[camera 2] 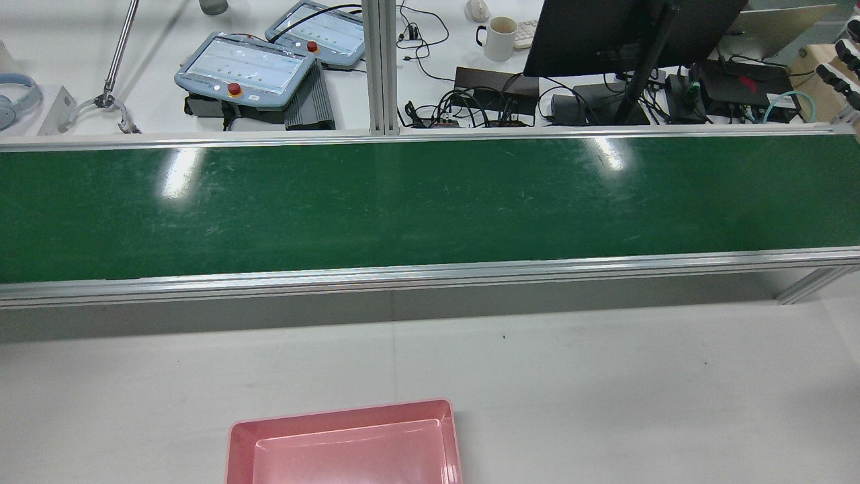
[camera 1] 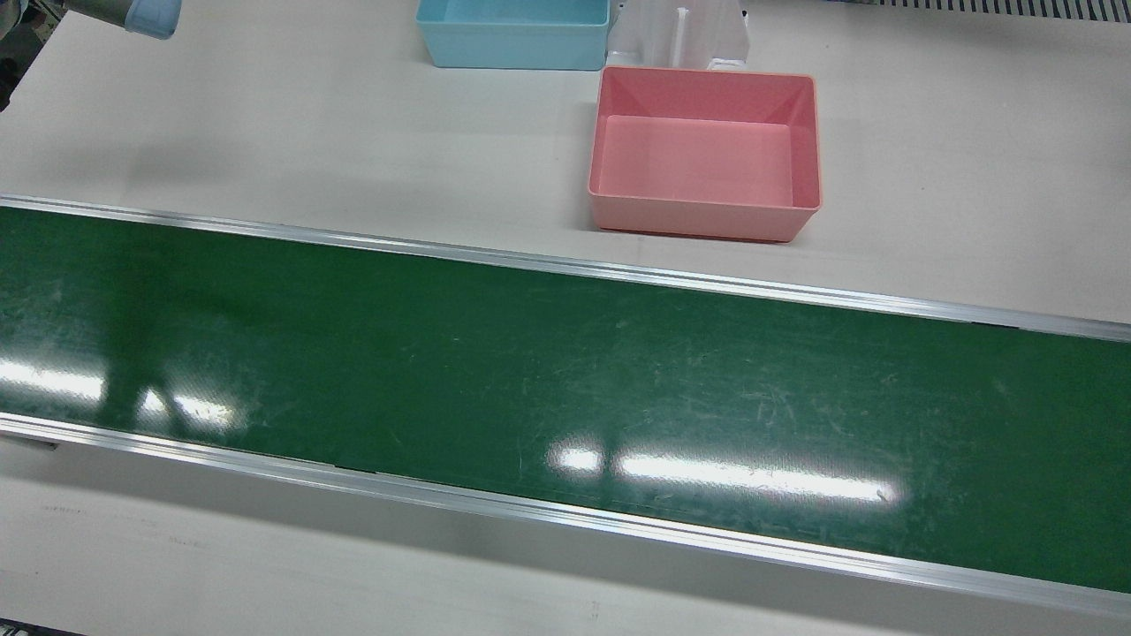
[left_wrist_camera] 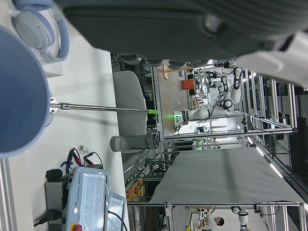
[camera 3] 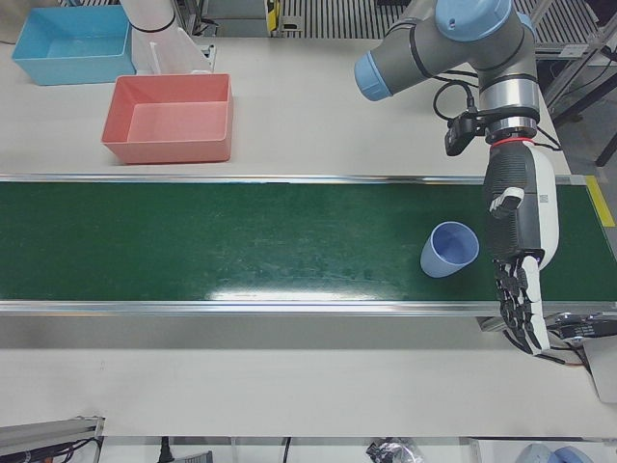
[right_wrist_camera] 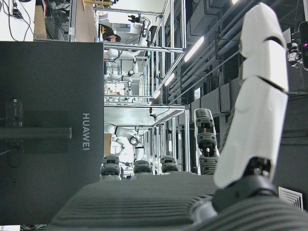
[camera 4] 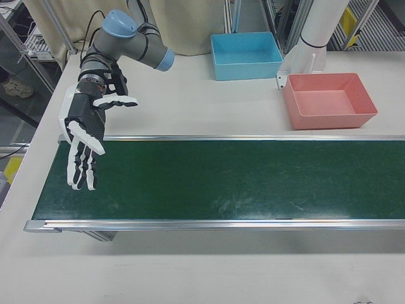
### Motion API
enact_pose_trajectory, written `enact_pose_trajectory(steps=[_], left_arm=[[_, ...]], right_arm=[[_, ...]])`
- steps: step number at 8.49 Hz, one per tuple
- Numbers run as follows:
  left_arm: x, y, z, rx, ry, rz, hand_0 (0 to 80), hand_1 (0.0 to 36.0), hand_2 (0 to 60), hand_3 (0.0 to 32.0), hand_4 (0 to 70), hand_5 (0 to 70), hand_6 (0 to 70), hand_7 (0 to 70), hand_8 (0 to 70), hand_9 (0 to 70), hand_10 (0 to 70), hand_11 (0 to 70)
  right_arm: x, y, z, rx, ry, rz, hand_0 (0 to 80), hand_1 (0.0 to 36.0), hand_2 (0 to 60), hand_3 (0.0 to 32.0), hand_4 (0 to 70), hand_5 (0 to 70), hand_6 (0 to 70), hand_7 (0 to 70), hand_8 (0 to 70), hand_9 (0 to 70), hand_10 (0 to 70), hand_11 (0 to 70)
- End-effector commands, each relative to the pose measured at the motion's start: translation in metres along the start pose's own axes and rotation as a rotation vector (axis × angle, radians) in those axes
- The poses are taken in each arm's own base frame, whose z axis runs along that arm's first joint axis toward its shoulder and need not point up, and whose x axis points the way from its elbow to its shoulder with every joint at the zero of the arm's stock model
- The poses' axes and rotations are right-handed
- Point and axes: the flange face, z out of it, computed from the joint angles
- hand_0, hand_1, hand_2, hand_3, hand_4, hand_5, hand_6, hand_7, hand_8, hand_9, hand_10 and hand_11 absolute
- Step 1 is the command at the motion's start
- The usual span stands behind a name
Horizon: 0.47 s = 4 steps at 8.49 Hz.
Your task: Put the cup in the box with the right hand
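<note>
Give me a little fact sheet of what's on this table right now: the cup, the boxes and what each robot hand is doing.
cup: pale blue cup, on the green belt, beside the left hand
left hand: open, fingers spread, holding nothing
right hand: open, over the belt's far end, away from the cup
pink box: empty, on the white table
blue box: behind the pink one
task: not started

White operators' desk point(camera 2: 80, 74) beyond the conveyor, crowded with teach pendants point(camera 2: 245, 67), cables, mug point(camera 2: 499, 37), dark monitor point(camera 2: 625, 33)

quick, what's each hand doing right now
Left hand: open, holding nothing, beside the cup.
Right hand: open, holding nothing, over the belt end.
</note>
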Motion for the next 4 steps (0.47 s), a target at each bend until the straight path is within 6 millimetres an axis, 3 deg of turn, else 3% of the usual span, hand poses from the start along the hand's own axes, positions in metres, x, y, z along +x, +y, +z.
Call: enact_pose_trajectory(steps=[1, 4], left_arm=[[-0.0001, -0.0007, 0.0001, 0.002, 0.0, -0.001, 0.0, 0.0, 0.0, 0.0, 0.0, 0.0, 0.0, 0.0, 0.0, 0.0, 0.0, 0.0], [0.0, 0.0001, 0.0, -0.001, 0.0, 0.001, 0.0, 0.0, 0.0, 0.0, 0.0, 0.0, 0.0, 0.0, 0.0, 0.0, 0.0, 0.0]], right_arm=[[0.0, -0.0003, -0.0001, 0.001, 0.0, 0.0, 52.9, 22.1, 15.0, 10.0, 9.5, 6.5, 1.9, 8.9, 3.3, 2.3, 4.9, 9.0], [0.0001, -0.0001, 0.0001, -0.001, 0.0, 0.001, 52.7, 22.0, 14.6, 10.8, 8.5, 6.5, 1.7, 8.4, 3.2, 2.1, 4.8, 8.8]])
